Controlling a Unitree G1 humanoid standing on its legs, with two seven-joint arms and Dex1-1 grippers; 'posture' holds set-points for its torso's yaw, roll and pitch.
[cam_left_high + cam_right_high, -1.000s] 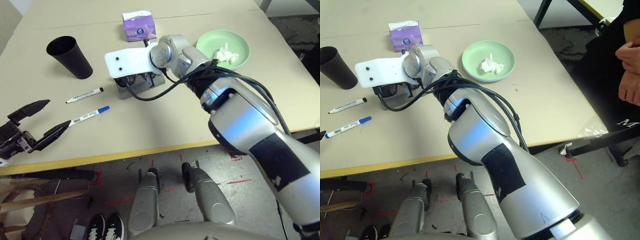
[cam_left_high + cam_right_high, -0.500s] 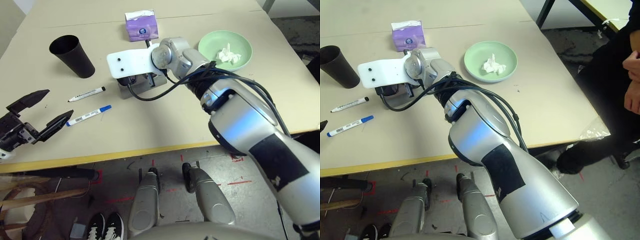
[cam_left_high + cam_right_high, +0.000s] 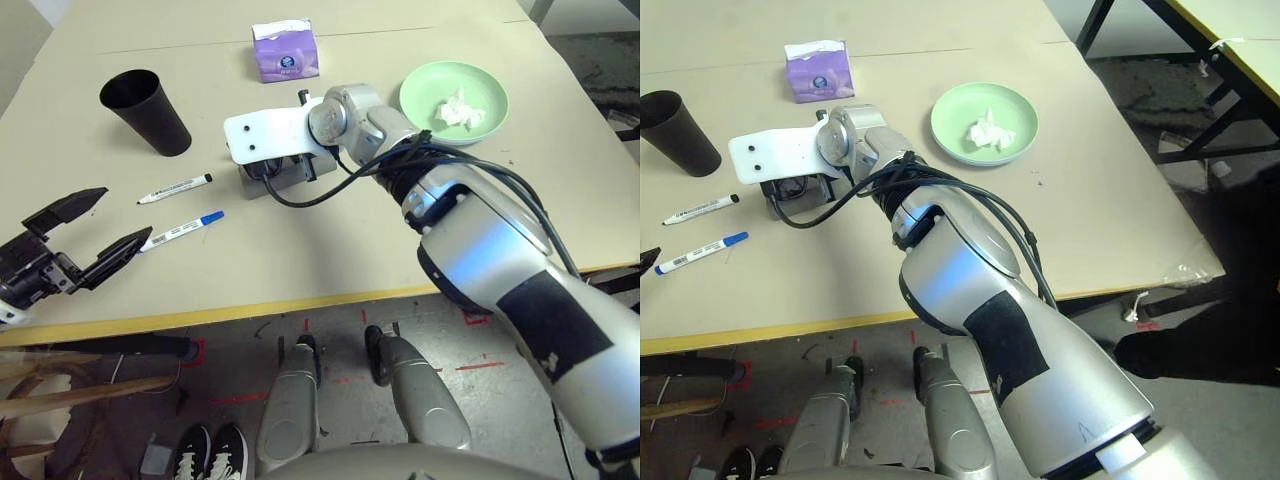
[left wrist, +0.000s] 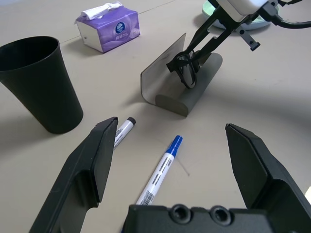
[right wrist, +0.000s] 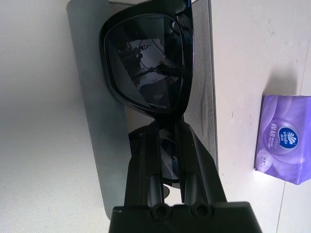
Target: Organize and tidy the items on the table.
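Nothing moved; right gripper [image 4: 187, 65] pinches black sunglasses [image 5: 146, 60] over grey glasses case [image 4: 182, 80].

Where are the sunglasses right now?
The black sunglasses are pinched in the right gripper, right over the open grey glasses case, near the table's middle, between the black cup and green plate.

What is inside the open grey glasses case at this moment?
The black sunglasses are partly inside the grey glasses case, pinched by the right gripper. The case floor beneath the sunglasses is covered, so anything lying there cannot be seen.
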